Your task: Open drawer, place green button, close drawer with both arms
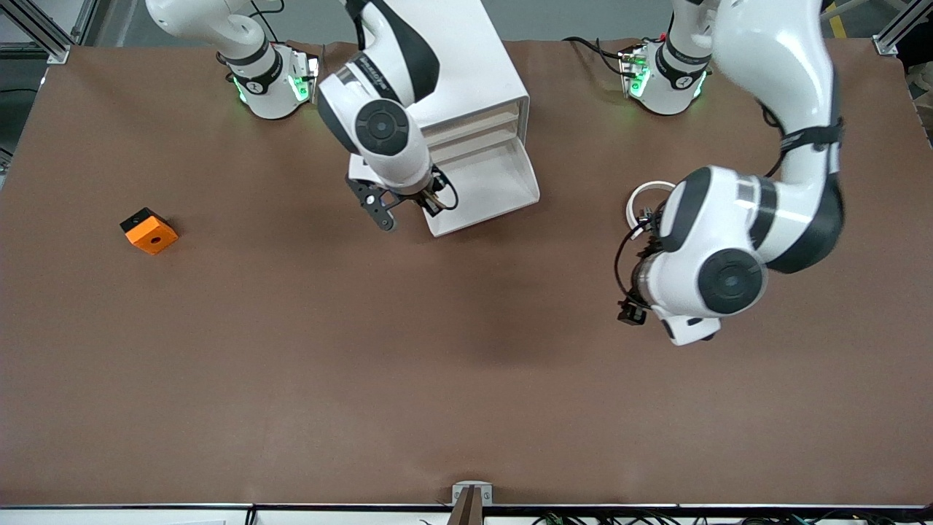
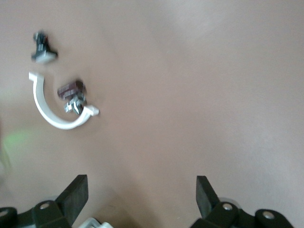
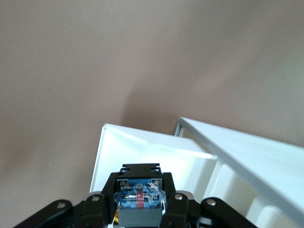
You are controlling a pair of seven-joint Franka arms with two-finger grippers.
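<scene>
While the lowest drawer (image 1: 485,186) stands pulled out of the white cabinet (image 1: 474,65), the right gripper (image 1: 408,204) hangs over the drawer's corner toward the right arm's end of the table. Its fingers are closed on the button (image 3: 138,198), whose blue underside and black body show between them in the right wrist view; the green cap is hidden from that view. Below the button lie the white floor and rim of the drawer.

The left gripper (image 2: 140,194) is up over bare brown table (image 1: 466,379) toward the left arm's end. Its fingers stand wide apart and hold nothing. In the left wrist view, a white curved clip (image 2: 54,111) lies on the table, with a small brown and silver part (image 2: 72,95) inside its curve and a small black and grey part (image 2: 42,48) close by, apart from the clip. In the front view the same white clip (image 1: 645,193) shows partly under the left arm.

An orange block (image 1: 149,232) with a hole sits toward the right arm's end of the table, well apart from the cabinet.
</scene>
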